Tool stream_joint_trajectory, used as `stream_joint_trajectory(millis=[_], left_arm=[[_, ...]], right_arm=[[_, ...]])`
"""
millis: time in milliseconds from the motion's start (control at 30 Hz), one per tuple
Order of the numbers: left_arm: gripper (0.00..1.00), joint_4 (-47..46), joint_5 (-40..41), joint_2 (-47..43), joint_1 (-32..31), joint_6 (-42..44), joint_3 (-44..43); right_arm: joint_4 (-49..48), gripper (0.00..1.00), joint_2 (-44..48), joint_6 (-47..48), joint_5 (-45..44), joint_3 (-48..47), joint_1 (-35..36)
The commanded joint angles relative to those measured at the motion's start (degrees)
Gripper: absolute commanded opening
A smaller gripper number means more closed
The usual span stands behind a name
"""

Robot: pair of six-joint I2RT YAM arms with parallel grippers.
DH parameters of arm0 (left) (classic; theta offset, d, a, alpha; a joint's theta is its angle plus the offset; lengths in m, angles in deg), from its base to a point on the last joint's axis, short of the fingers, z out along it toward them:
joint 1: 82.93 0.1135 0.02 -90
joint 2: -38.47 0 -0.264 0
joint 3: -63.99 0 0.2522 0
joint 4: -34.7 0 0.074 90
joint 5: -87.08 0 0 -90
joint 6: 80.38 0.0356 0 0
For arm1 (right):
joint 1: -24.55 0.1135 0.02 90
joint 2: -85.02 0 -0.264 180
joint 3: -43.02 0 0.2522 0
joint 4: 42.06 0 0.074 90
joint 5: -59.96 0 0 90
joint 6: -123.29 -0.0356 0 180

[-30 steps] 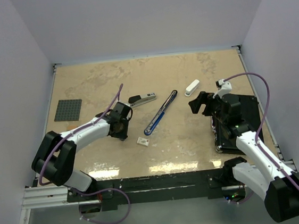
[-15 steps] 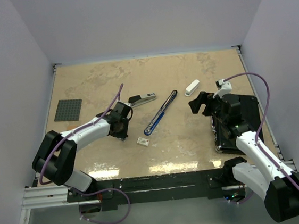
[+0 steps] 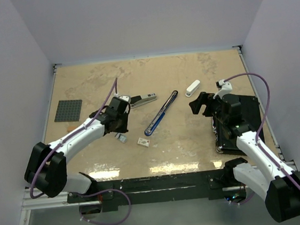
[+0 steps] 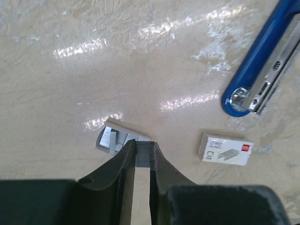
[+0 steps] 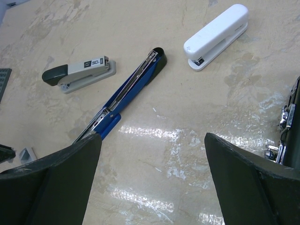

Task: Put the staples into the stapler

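**Staple pick-up: left tool holding a staple strip above the tray, stapler lying open**

Step in hand: picking up the staples. The left tool (image 4: 144, 149) is narrowed to a slim gap, its fingers (image 4: 127, 159) pinching a small grey strip of staples, lifted clear of the grey staple tray (image 4: 111, 138). The tray lies on the worktop past the fingertips.

The staple box (image 4: 226, 149), whitish with a red mark, lies flat on the worktop just right of the tray and apart from it, not gripped.

The blue stapler (image 3: 161, 113) lies mid-worktop, swung open full length with its metal channel showing. Judged the one to load, since the grey stapler (image 3: 142, 99) and the white stapler (image 3: 192, 88) further back are both closed.

The right tool (image 5: 151, 140) hangs wide open, holding nothing, near the blue stapler's far end.

Next move, as judged: carry the strip over to the open channel, line it up lengthwise, then set it in. The grip is on the strip, not on the tray. The right tool may be needed to steady the stapler.
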Motion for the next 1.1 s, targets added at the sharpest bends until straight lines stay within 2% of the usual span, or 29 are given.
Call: stream_joint_trajectory(millis=[0, 267, 600, 833, 1067], left_arm=[[0.08, -3.0, -4.0, -3.5, -0.8, 1.7, -2.7], [0.08, -13.5, -12.6, -2.0, -5.5, 7.0, -5.9], [0.03, -23.7, -14.0, 5.6, -10.5, 13.4, -8.1], [0.02, -25.7, -13.8, 11.6, -11.2, 15.9, -10.3], [0.01, -24.0, -12.8, 15.7, -11.1, 18.0, -12.7]], right_arm=[[-0.9, 0.97, 0.2, 0.4, 0.5, -0.8, 0.2], [-0.3, 0.97, 0.5, 1.0, 0.8, -1.0, 0.1], [0.6, 0.97, 1.8, 1.5, 0.9, -0.4, 0.1], [1.6, 0.97, 2.8, 1.8, 0.5, -0.2, 0.1], [2.0, 0.97, 3.2, 2.3, 0.3, -0.2, 0.1]])
